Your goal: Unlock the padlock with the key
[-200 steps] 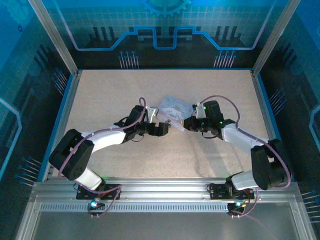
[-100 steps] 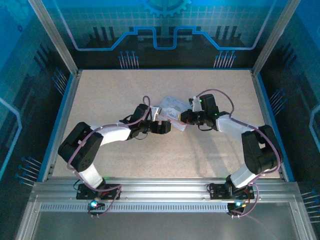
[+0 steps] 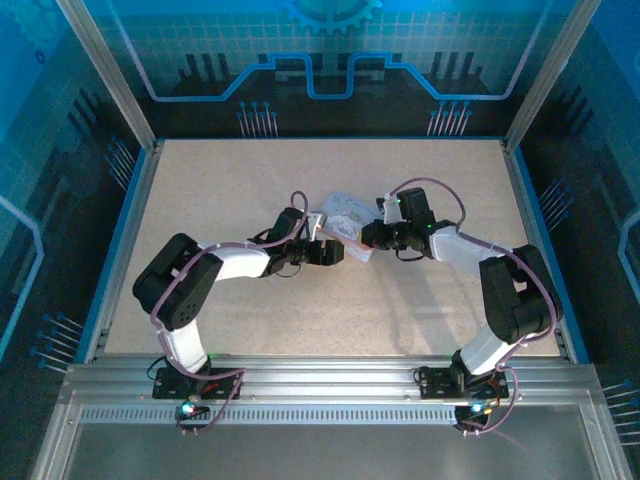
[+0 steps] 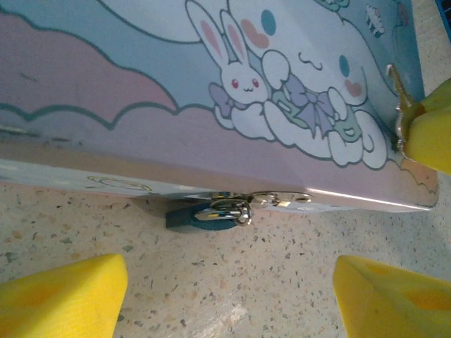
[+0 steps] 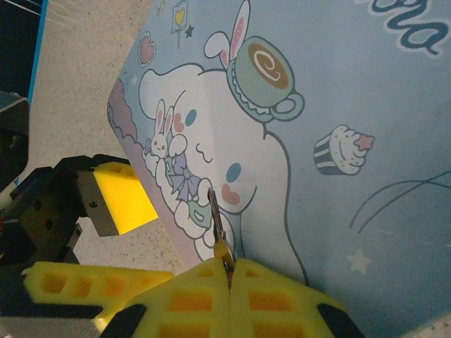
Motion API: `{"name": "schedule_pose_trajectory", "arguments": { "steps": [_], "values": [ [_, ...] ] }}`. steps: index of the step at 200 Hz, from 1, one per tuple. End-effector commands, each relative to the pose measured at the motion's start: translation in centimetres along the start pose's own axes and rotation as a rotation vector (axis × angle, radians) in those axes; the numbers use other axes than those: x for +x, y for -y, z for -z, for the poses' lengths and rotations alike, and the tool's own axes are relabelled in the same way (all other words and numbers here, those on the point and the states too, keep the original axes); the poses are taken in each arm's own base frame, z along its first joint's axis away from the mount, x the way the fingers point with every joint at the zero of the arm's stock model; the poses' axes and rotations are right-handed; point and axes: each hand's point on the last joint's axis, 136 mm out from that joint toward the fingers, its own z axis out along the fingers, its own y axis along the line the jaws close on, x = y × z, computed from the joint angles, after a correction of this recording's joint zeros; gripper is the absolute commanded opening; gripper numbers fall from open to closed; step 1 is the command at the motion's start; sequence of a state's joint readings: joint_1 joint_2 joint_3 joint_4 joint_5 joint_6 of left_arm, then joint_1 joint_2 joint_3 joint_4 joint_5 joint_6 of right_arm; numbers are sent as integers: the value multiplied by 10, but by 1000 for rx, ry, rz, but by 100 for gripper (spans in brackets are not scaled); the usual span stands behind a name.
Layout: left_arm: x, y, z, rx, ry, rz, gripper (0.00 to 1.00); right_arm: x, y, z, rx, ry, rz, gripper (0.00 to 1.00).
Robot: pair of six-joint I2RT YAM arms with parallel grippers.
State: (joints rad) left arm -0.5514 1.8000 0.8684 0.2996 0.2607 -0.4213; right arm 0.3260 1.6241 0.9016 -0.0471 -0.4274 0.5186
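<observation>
The padlock (image 4: 201,217) hangs at the tin box's (image 4: 127,105) near edge — the left gripper (image 4: 227,292), spread wide and empty, should steady it before the right gripper (image 5: 229,273), clamped on the key (image 5: 217,220), aligns.

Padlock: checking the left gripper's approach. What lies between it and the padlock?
Bare tabletop between left gripper and padlock, per the left wrist view.

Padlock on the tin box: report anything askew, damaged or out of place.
Nothing looks damaged. The padlock lies sideways on the table against the box edge, hooked through the hasp. The key, pinched in the right gripper, sits over the box, away from the padlock.
</observation>
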Motion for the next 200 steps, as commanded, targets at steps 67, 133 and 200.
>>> {"name": "schedule_pose_trajectory", "arguments": {
  "steps": [67,133,200],
  "values": [
    [-15,2,-17,42,27,-17,67,11,15,-2,43,-44,-15,0],
    [-9,0,-25,63,9,-1,58,10,13,0,40,-43,-11,0],
    [-7,3,-31,96,-2,13,49,13,13,-1,40,-50,-14,0]
  ]
}}
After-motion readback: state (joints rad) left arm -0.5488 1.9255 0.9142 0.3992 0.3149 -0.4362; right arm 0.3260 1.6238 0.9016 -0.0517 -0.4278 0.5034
